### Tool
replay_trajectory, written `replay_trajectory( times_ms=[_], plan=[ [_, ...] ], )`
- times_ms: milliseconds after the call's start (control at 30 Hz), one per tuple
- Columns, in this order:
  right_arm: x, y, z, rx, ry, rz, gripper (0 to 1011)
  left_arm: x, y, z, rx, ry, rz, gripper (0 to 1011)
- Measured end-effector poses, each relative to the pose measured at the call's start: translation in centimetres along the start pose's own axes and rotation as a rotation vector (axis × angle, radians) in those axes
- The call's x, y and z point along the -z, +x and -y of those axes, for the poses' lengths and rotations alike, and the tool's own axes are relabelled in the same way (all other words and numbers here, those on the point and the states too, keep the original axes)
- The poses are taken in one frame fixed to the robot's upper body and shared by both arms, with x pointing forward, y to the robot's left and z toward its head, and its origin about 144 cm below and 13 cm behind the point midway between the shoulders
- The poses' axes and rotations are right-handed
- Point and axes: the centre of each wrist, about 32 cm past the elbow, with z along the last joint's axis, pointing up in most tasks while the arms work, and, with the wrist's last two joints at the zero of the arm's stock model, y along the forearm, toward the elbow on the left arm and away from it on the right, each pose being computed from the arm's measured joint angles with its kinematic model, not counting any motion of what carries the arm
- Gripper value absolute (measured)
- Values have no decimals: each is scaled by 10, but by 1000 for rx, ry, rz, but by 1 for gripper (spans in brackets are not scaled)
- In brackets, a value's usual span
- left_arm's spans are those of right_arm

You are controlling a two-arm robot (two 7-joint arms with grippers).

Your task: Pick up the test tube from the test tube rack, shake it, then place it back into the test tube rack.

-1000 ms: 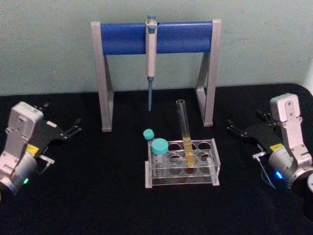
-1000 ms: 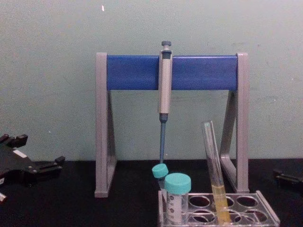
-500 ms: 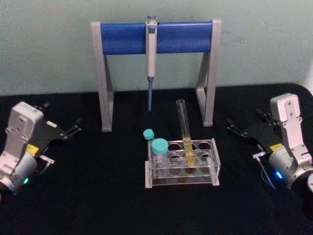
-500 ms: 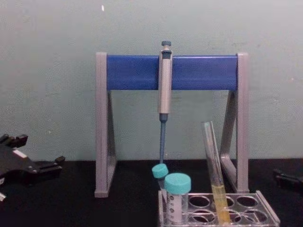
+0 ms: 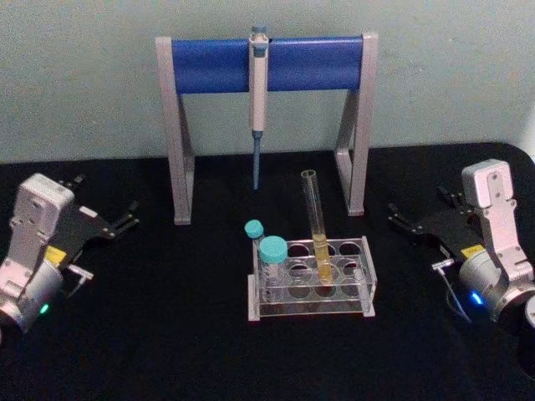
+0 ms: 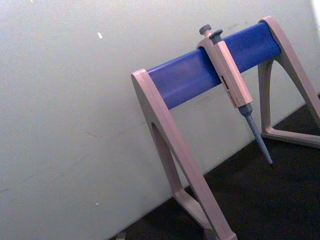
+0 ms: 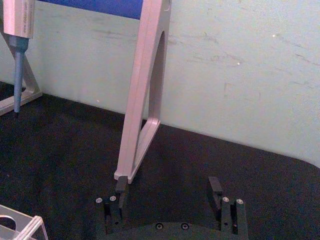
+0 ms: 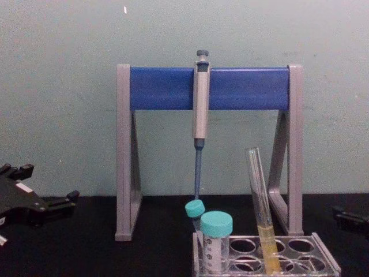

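Left gripper [image 5: 125,222] parked at the table's left edge, well apart from the rack, fingers holding nothing, spread wide.

Behind the middle, stand [image 5: 266,63] with pipette [image 5: 257,92] hanging from the blue bar, untouched.

In front of it, rack [image 5: 311,282] on the black table [image 5: 167,334]. Two capped tubes [image 5: 272,259] in its left holes. Tube [image 5: 316,225] seated in a middle hole of the rack, leaning slightly, yellow liquid settled in its lower part, open top well above the rack. Nothing touching it.

Right gripper [image 7: 169,192] at the table's right side, also well apart from the rack, fingers spread wide with nothing between them, pointing toward the stand's right leg.

Judged from this: task at its very start. No lift, no shake, no return yet visible; tube sitting where both first and last steps want it. All left to do: reach in, close on the glass above the rack, lift clear of the hole, shake, lower back into a hole, release.
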Motion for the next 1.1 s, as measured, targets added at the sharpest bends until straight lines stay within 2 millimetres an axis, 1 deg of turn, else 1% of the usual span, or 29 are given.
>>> replay_trajectory(
  times_ms=[1100],
  plan=[
    [0,0,0,0,0,0,1000,0,0,0,0,0,0,1001]
  ],
)
